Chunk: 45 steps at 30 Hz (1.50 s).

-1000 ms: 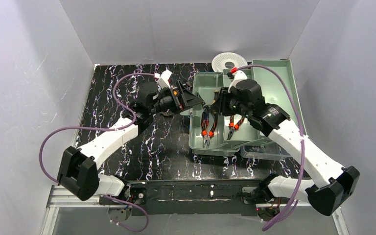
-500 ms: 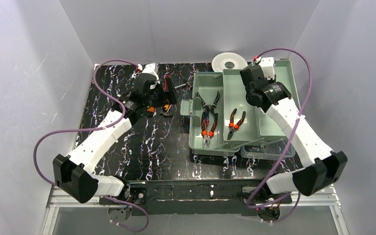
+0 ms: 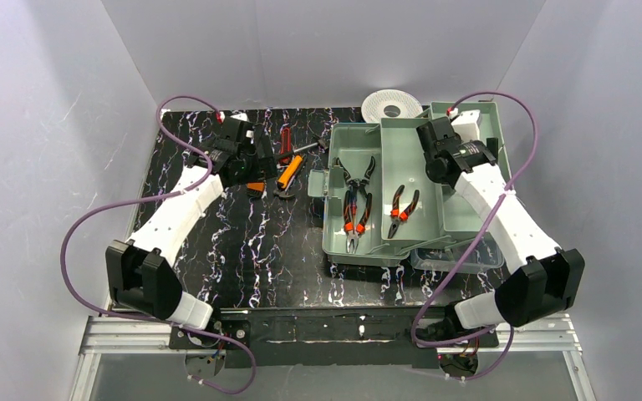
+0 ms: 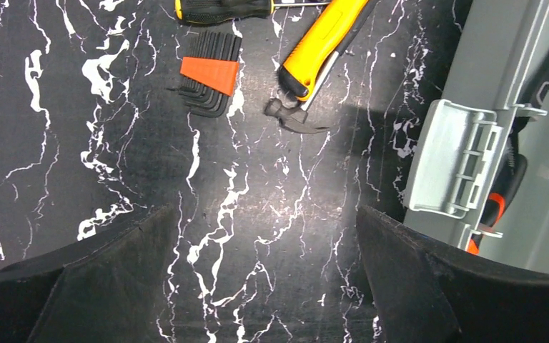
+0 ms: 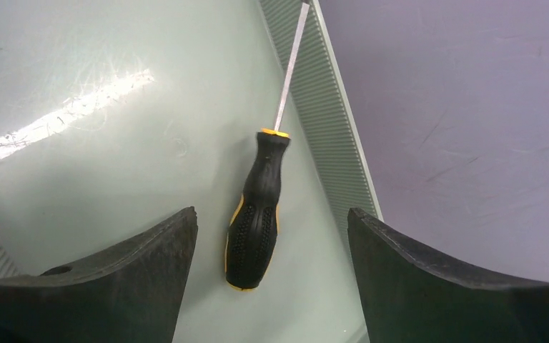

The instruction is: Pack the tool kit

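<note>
The pale-green tool kit box (image 3: 338, 242) stands open at centre right, with two pairs of red-and-black pliers (image 3: 352, 205) (image 3: 401, 211) lying inside. My right gripper (image 3: 443, 142) (image 5: 271, 286) hangs open over the box's back-right tray (image 5: 114, 164). A black-and-yellow screwdriver (image 5: 255, 225) lies loose on the tray floor between the fingers, touching neither. My left gripper (image 3: 259, 160) (image 4: 264, 286) is open over bare table left of the box latch (image 4: 457, 168). Beyond it lie a yellow utility knife on top of a small hammer (image 4: 318, 46), a hex key set (image 4: 209, 75) and a second screwdriver (image 4: 221, 8).
A white round spool (image 3: 391, 105) sits behind the box. The clear lid (image 3: 460, 257) lies at the box's front right corner. A red-handled tool (image 3: 286, 140) lies behind the hammer (image 3: 288, 177). Grey walls close in on three sides, near the tray's ribbed rim (image 5: 329, 107).
My right arm swung from the box's middle to the back-right tray and opened, leaving the screwdriver lying there. My left arm drew back leftwards, away from the box.
</note>
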Available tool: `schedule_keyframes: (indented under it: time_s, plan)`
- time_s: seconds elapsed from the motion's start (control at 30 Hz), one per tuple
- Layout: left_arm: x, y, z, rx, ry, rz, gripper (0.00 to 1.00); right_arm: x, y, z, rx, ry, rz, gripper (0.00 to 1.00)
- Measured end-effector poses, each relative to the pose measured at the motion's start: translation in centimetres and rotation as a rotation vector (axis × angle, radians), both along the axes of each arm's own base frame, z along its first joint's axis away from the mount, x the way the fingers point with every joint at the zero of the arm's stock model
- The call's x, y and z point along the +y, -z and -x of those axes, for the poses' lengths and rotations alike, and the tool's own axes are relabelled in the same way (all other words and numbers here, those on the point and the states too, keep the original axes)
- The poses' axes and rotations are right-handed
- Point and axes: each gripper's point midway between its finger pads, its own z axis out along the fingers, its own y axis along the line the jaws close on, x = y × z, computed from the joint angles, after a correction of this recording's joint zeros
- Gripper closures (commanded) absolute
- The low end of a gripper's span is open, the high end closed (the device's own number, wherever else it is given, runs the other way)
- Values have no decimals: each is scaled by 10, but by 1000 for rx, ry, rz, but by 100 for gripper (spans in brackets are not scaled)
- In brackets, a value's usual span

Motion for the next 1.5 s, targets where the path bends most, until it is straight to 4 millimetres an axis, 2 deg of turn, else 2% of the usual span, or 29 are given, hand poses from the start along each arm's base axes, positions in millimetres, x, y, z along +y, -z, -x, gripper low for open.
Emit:
schedule_keyframes:
  time_s: [0.17, 0.3, 0.4, 0.5, 0.6, 0.7, 0.77, 0.83, 0.97, 1.1, 1.27, 1.4, 1.5]
  plan:
    - [2, -1, -5, 13, 47, -47, 2, 4, -8, 2, -58, -12, -62, 13]
    - [0, -6, -16, 0, 117, -90, 2, 21, -34, 7, -227, -110, -237, 12]
    - [-2, -10, -26, -13, 186, -138, 2, 47, -57, 13, -384, -234, -450, 11]
    - [-2, -6, -35, -14, 263, -196, 2, 88, -70, 15, -475, -390, -679, 11]
    - [2, 6, -40, 12, 321, -241, 2, 128, -66, 18, -466, -537, -854, 10]
    - [10, 23, -46, 49, 353, -267, 2, 165, -46, 22, -384, -661, -980, 10]
    - [17, 33, -51, 71, 379, -298, 2, 180, -30, 28, -317, -710, -1028, 10]
    - [24, 44, -56, 96, 411, -337, 2, 190, -25, 35, -282, -754, -1063, 10]
    - [30, 66, -82, 139, 526, -457, 2, 197, -40, 46, -319, -830, -1099, 10]
    - [34, 98, -107, 198, 610, -560, 7, 195, -60, 56, -382, -879, -1109, 10]
    - [38, 137, -106, 297, 690, -587, 18, 195, -62, 59, -386, -887, -1113, 10]
    - [43, 144, -107, 314, 708, -565, 19, 195, -63, 59, -388, -887, -1112, 10]
    - [50, 141, -116, 299, 700, -529, 19, 195, -62, 59, -386, -886, -1112, 10]
